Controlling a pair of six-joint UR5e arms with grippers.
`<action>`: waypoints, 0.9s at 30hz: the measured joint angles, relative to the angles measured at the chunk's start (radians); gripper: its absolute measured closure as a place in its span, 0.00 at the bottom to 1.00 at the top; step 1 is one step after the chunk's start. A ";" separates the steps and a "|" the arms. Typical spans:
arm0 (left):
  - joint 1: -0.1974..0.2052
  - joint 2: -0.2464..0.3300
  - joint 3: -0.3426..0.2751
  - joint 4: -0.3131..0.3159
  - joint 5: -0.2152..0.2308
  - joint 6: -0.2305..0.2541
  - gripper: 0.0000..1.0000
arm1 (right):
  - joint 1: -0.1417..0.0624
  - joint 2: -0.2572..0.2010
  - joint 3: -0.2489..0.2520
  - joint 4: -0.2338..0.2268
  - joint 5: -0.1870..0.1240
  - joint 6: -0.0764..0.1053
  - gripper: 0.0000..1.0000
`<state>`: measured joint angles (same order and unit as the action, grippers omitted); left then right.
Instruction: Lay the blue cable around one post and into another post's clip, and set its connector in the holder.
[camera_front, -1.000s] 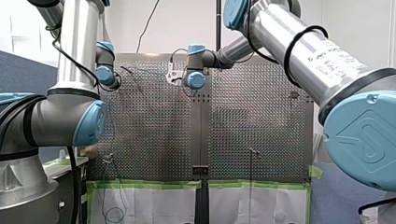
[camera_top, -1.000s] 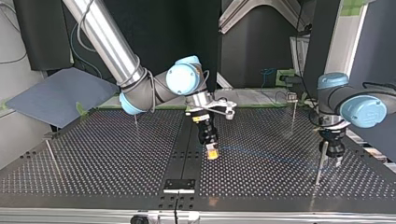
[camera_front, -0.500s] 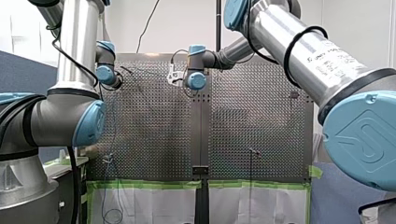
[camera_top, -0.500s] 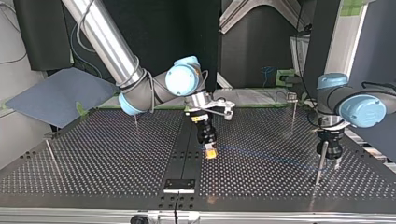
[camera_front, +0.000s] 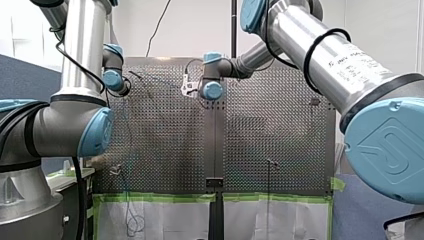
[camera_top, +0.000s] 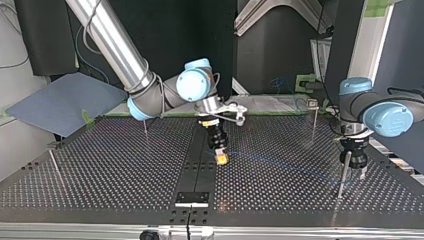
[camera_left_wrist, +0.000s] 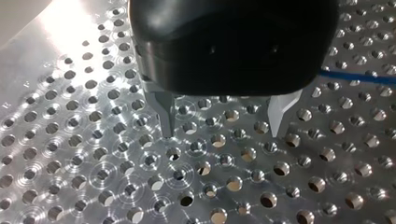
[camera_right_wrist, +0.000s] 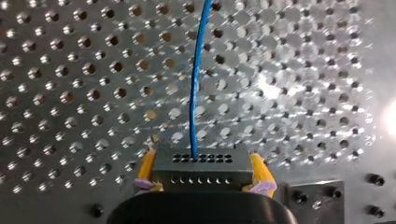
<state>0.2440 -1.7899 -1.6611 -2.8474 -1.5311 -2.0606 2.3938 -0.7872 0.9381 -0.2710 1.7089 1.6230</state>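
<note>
Right, nearest first in the top view: a small black plate (camera_top: 191, 198) sits at bottom centre of the perforated table (camera_top: 100, 185). Just beyond it, at lower right, the near post (camera_top: 342, 175) stands thin and upright, with the robot's left gripper (camera_top: 358, 170) right beside it. The left wrist view shows its metal fingers (camera_left_wrist: 166, 116) spread wide and released over the holes. On to centre frame: the right gripper (camera_top: 220, 159) hangs low over the table, its yellow pads (camera_right_wrist: 147, 168) clenched on the dark connector (camera_right_wrist: 201, 163). Out of that connector the blue cable (camera_right_wrist: 196, 84) runs straight ahead of the gripper across the holes. In the top view it is a faint line reaching towards the near post. Further back, at upper right, the far post (camera_top: 313, 117) with its small head stands well apart from both grippers.
</note>
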 joint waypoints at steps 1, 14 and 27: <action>0.000 0.000 0.000 0.001 0.001 -0.001 0.00 | -0.001 0.000 0.010 -0.005 0.005 0.000 0.82; -0.001 -0.001 -0.001 0.027 0.036 -0.096 0.00 | -0.003 -0.001 0.129 -0.110 0.055 -0.003 0.82; -0.001 0.000 -0.034 0.049 0.040 -0.193 0.00 | -0.014 -0.001 0.245 -0.218 0.144 -0.006 0.82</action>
<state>0.2431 -1.7898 -1.6955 -2.7985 -1.4908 -2.2538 2.3802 -0.7881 1.1828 -0.4894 1.8526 1.6168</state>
